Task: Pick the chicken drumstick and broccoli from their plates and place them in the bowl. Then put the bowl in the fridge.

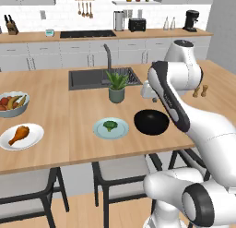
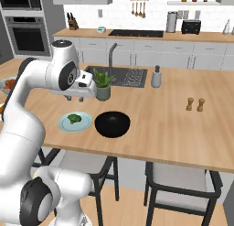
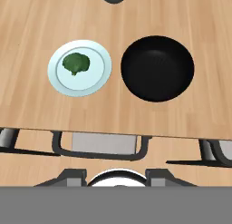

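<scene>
The chicken drumstick (image 1: 18, 134) lies on a white plate (image 1: 34, 135) at the island's left front. A broccoli (image 1: 109, 125) (image 3: 76, 63) rests on the pale blue-green plate (image 1: 120, 132) (image 3: 102, 78). Just right of that plate stands the black bowl (image 1: 151, 122) (image 3: 157, 67), with nothing in it. My gripper (image 2: 81, 98) (image 3: 115, 175) hangs high above the counter near the plate and bowl, pointing down. It is open, and nothing sits between its fingers. The fridge is out of view.
A potted plant (image 1: 116, 86) stands behind the plate and bowl, in front of the sink (image 1: 101, 78). A pale fruit bowl (image 1: 11, 104) sits at the far left. A soap dispenser (image 2: 156, 77) and two shakers (image 1: 201, 90) stand to the right. Stools (image 1: 120, 171) sit under the front edge.
</scene>
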